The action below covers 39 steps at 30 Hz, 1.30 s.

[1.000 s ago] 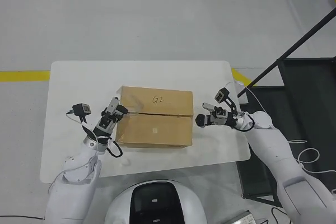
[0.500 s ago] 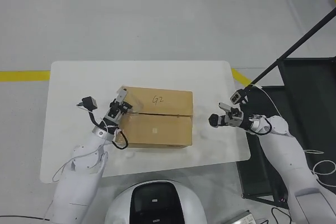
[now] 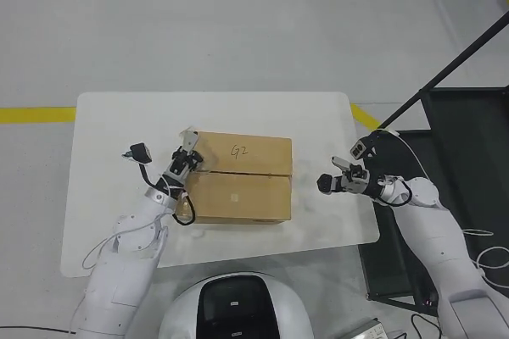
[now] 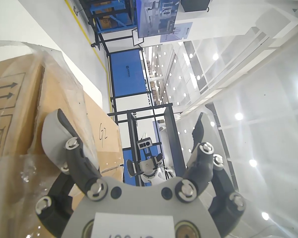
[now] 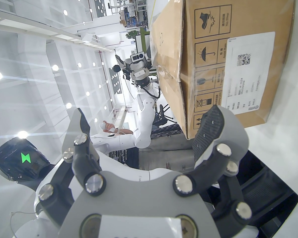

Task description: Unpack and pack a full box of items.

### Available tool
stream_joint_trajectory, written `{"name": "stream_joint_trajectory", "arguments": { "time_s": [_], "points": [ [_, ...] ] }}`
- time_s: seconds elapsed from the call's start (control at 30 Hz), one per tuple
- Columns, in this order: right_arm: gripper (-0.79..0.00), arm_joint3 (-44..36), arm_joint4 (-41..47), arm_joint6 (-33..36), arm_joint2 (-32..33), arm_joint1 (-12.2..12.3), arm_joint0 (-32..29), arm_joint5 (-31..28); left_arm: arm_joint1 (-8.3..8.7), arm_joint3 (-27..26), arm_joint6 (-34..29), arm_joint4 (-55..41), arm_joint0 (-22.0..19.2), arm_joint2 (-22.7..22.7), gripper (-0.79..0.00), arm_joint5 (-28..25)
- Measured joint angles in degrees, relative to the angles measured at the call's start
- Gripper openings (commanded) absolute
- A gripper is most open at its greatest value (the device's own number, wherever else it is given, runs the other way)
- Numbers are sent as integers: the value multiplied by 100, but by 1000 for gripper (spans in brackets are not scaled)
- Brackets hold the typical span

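A shut cardboard box (image 3: 237, 176) with clear tape along its middle seam lies in the middle of the white table (image 3: 110, 152). My left gripper (image 3: 185, 151) is at the box's left end near the far corner and stands open. In the left wrist view the left gripper (image 4: 129, 127) has one finger (image 4: 55, 127) lying against the taped box (image 4: 17, 95) and the other in free air. My right gripper (image 3: 321, 183) hovers open to the right of the box, apart from it. In the right wrist view the right gripper (image 5: 146, 122) faces the box's labelled end (image 5: 226, 50).
A black metal rack (image 3: 467, 152) stands close to the table's right edge, beside my right arm. A yellow floor line (image 3: 25, 114) shows to the left and right of the table. Bare table surface lies left of and behind the box.
My right gripper has drawn back to the right, away from the box's end. My left gripper has shifted up along the box's left end toward the far corner.
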Motion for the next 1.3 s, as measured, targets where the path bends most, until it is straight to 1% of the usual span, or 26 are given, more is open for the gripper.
{"name": "stream_joint_trajectory", "arguments": {
  "time_s": [0.2, 0.4, 0.53, 0.87, 1.07, 1.17, 1.3],
  "points": [
    [0, -2, -12, -22, -27, -22, 11, -25, -43, 179, -128, 21, -237, 249, 0, 83],
    [0, 30, -48, -70, -30, -37, -1, -81, -85, 325, -292, 127, -379, 551, 0, -119],
    [0, 20, -77, -102, -14, -39, -23, -85, -89, 319, -410, 169, -338, 647, 0, -207],
    [0, -97, -193, -155, 6, -42, -50, -74, -49, 118, -756, 164, -106, 681, 0, -263],
    [0, -159, -189, -191, 15, -55, -43, -117, -2, -273, -938, -175, 139, 512, 0, -766],
    [0, -198, -130, -227, 31, -68, -31, -215, 33, -458, -881, -298, 303, 319, 0, -1070],
    [0, -245, -114, -295, 60, -83, 9, -437, 86, -616, -772, -408, 519, 3, 0, -1286]
  ]
}}
